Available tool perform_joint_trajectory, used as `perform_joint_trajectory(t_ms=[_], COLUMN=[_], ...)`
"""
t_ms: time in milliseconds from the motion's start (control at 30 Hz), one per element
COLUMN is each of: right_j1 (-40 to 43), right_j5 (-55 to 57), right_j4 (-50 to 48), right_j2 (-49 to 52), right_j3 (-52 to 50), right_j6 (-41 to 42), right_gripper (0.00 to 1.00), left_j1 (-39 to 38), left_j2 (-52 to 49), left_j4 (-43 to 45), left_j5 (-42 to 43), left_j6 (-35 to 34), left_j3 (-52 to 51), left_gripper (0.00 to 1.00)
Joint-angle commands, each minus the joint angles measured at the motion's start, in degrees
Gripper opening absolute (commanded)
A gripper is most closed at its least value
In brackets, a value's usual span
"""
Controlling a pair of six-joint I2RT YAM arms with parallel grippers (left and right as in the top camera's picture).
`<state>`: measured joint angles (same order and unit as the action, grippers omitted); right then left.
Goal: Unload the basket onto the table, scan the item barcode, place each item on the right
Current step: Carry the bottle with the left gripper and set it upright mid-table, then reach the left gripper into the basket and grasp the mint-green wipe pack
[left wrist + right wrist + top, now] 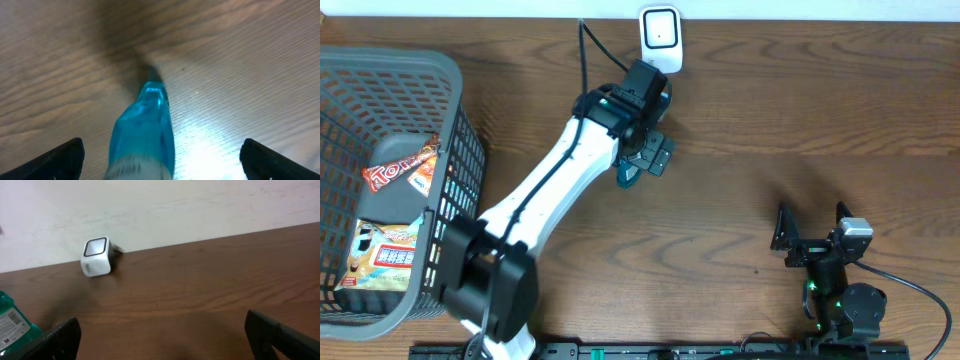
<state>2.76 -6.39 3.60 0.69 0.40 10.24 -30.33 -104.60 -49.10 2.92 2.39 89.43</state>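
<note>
The left hand (160, 161) stands wide. Its two black fingers (62, 157) show only at the lower corners of the left wrist view, and neither touches anything. Between them, clear of both, lies a translucent blue plastic bottle (145, 127) on its side, with its narrow end pointing away from the wrist camera. It rests on the brown wood-grain desk (770, 110), which shows a bright patch of light just to the bottle's right.

From overhead, this hand is at the end of the white left arm (550, 180), which reaches diagonally from the near left edge toward the far middle of the desk. The bottle's teal end peeks out just beside the hand.

Just beyond the hand, against the far edge, sits a small white cube-shaped barcode scanner with a dark window (660, 34). A black cable (585, 45) runs near it. The bottle is near the scanner but not touching it.

The right hand (812, 222) is well apart at the near right of the desk. It is also spread wide and holds nothing. Its camera looks across bare wood to the scanner and a pale wall (175, 200), with a corner of the bottle's white label at the lower left.

At the far left stands a grey plastic lattice basket (460, 130). It holds a red-brown snack wrapper (400, 170) and an orange-and-white packet (385, 255).
</note>
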Motion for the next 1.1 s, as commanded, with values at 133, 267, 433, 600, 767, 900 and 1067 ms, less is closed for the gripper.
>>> perform_joint_trajectory(t_ms=[133,267,433,600,767,900,1067], right_j1=[-0.2,-0.2,-0.2,-0.2,-0.2,-0.2,-0.2], right_j5=[0.2,0.3,0.2,0.3,0.2,0.2,0.2], right_j4=[0.1,0.1,0.1,0.1,0.1,0.1,0.1], right_j2=[-0.3,-0.3,-0.3,-0.3,-0.3,-0.3,-0.3], right_j3=[-0.1,-0.1,-0.1,-0.1,-0.1,-0.1,-0.1], right_j6=[0.4,0.4,0.4,0.4,0.4,0.4,0.4], right_gripper=[0.99,0.99,0.99,0.99,0.99,0.99,0.99], left_j1=[0.0,0.5,6.9,29.3,50.1,60.5,65.9], left_j2=[12.4,21.5,32.7,39.2,36.5,30.4,21.9], left_j4=[-1.2,-1.2,0.2,-4.4,-12.1,-17.1,-21.0], left_j5=[-10.6,-27.4,-41.0,-39.6,-24.0,-14.2,-7.0], left_j6=[-2.8,-8.7,-12.6,-28.3,-35.9,-40.9,-42.8], left_j3=[2.9,3.0,3.2,3.2,2.7,1.8,-0.5], left_gripper=[0.98,0.98,0.98,0.98,0.99,0.85,0.78])
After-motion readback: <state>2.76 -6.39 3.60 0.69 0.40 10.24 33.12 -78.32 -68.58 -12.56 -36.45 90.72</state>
